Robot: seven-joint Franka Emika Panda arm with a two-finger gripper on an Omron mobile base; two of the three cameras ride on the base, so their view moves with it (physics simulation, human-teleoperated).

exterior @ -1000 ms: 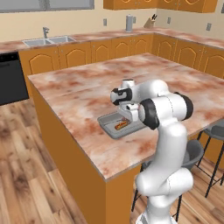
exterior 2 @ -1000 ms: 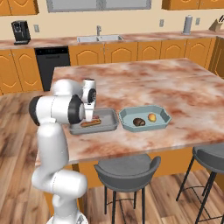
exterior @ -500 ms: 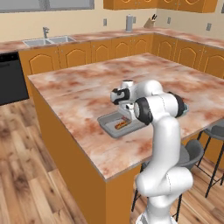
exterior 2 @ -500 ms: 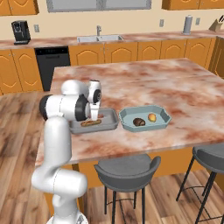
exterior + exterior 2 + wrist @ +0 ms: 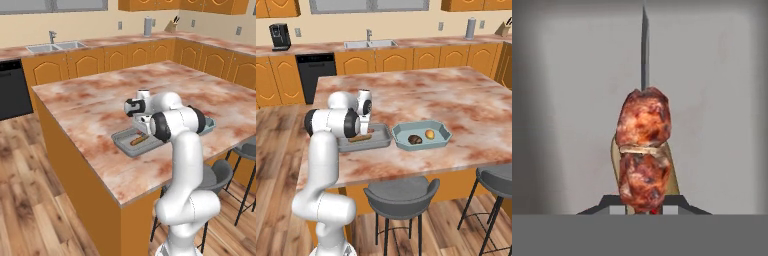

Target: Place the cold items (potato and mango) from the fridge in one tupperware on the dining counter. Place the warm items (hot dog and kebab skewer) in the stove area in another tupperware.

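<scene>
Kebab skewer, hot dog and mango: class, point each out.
kebab skewer (image 5: 643, 132), hand view, upper meat chunk.
hot dog (image 5: 359, 138), right base view, its middle.
mango (image 5: 429, 134), right base view, its centre.

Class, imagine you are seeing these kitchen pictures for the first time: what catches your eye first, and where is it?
A browned meat kebab skewer fills the hand view, held in the shut pincer over a grey tray. On the marbled counter, beside it, a teal tupperware holds a brown potato and a yellow mango.

kebab skewer (image 5: 643, 150) over hot dog (image 5: 138, 141), grey tupperware (image 5: 124, 145)
</scene>
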